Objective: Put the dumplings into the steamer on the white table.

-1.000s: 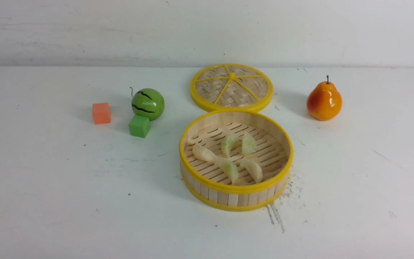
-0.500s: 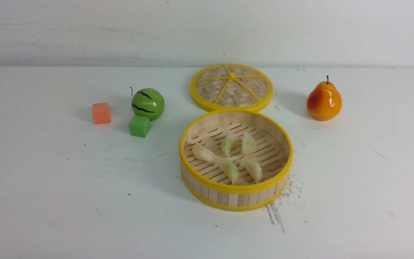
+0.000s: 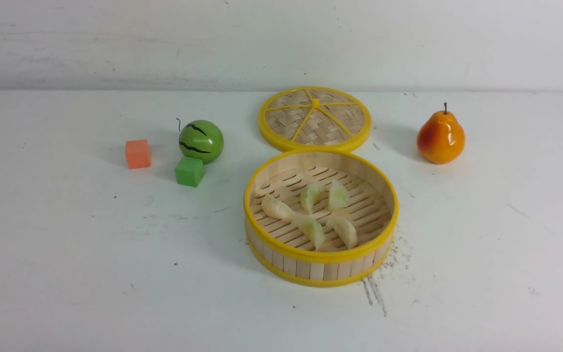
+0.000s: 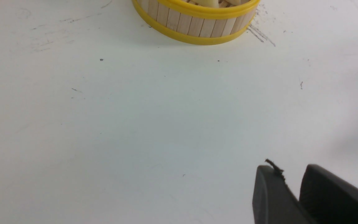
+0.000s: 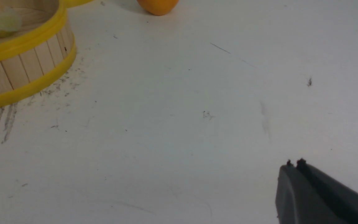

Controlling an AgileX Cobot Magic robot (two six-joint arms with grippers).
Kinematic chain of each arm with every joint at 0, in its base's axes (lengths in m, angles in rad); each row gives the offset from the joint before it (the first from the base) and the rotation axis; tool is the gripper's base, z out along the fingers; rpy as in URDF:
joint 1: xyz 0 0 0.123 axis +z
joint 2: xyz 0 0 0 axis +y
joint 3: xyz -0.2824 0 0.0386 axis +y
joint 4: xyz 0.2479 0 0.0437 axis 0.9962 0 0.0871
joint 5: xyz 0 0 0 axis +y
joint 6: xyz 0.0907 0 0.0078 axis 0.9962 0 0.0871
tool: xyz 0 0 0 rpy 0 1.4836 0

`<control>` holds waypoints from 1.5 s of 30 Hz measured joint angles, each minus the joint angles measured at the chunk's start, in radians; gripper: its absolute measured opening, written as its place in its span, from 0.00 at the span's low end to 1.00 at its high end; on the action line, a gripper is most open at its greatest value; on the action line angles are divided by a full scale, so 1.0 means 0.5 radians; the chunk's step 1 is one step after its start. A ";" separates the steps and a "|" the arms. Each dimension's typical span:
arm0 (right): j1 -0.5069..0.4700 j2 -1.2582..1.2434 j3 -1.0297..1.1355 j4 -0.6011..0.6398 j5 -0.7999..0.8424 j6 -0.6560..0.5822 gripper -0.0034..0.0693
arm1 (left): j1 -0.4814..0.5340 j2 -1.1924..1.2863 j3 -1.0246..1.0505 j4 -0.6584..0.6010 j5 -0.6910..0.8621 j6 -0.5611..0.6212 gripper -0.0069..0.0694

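Several pale dumplings (image 3: 311,229) lie on the slatted floor of the steamer (image 3: 320,256), which stands on the white table (image 3: 91,283) at centre. No arm shows in the front view. In the left wrist view my left gripper (image 4: 291,174) hovers over bare table well short of the steamer (image 4: 194,26); its jaws stand slightly apart with nothing between them. In the right wrist view my right gripper (image 5: 294,165) is shut and empty, far from the steamer (image 5: 23,68), inside which one dumpling (image 5: 0,23) shows blurred.
The woven steamer lid (image 3: 314,119) lies flat just behind the steamer. A toy watermelon (image 3: 201,141), a green cube (image 3: 189,171) and an orange cube (image 3: 138,153) sit to the left. A pear (image 3: 441,137) stands at the right.
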State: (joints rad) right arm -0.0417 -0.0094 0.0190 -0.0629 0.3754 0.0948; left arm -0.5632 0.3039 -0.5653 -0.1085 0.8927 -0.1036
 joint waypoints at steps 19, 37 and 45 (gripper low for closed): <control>0.000 0.000 0.000 0.000 0.000 0.000 0.05 | 0.007 -0.004 0.076 0.054 -0.201 0.000 0.29; 0.000 0.000 0.000 0.000 0.001 0.000 0.06 | 1.176 -0.625 1.113 0.130 -1.732 -0.160 0.07; 0.000 0.000 0.000 -0.002 0.001 0.000 0.06 | 1.356 -0.627 1.158 0.146 -1.260 -0.322 0.07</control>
State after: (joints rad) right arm -0.0417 -0.0094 0.0190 -0.0637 0.3759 0.0948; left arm 0.1147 -0.0097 0.0138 -0.0352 0.2628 -0.2647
